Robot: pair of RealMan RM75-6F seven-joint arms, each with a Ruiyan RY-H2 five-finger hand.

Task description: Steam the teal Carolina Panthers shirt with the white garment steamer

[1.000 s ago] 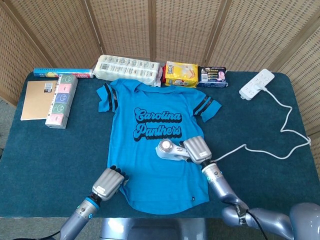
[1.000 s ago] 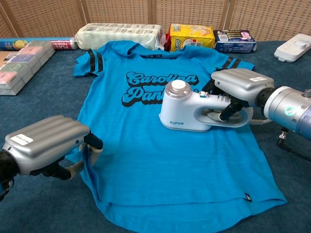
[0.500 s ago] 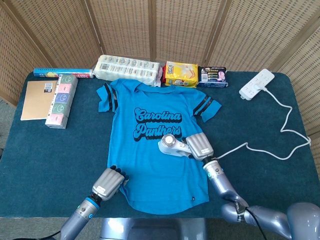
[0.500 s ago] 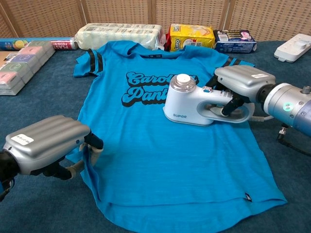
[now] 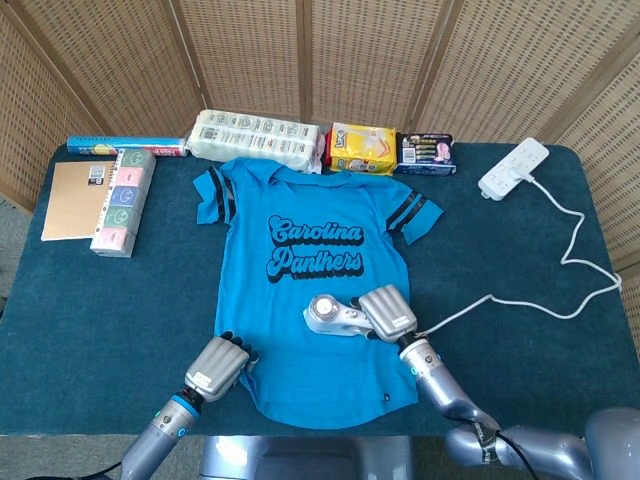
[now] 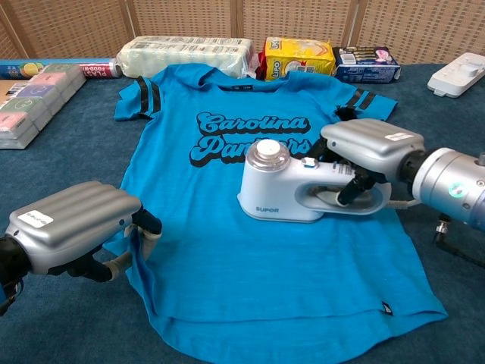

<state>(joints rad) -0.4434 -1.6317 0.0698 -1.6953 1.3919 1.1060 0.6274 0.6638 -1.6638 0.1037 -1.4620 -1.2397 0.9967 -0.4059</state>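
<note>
Teal Carolina Panthers shirt (image 6: 250, 258): flat on blue table (image 6: 61, 174), collar toward far edge. White SUPOR garment steamer (image 6: 284, 193): on shirt below lettering, handle gripped by right hand (image 6: 364, 152). Left hand (image 6: 72, 224): pinches shirt's lower left side edge near table's front edge.

Staged test booth — wicker screens (image 5: 300, 50), cloth-covered table (image 5: 80, 310)

One shirt (image 5: 310, 290), one steamer (image 5: 333, 316), one power strip (image 5: 514, 168), two hands, several packaged goods.
</note>
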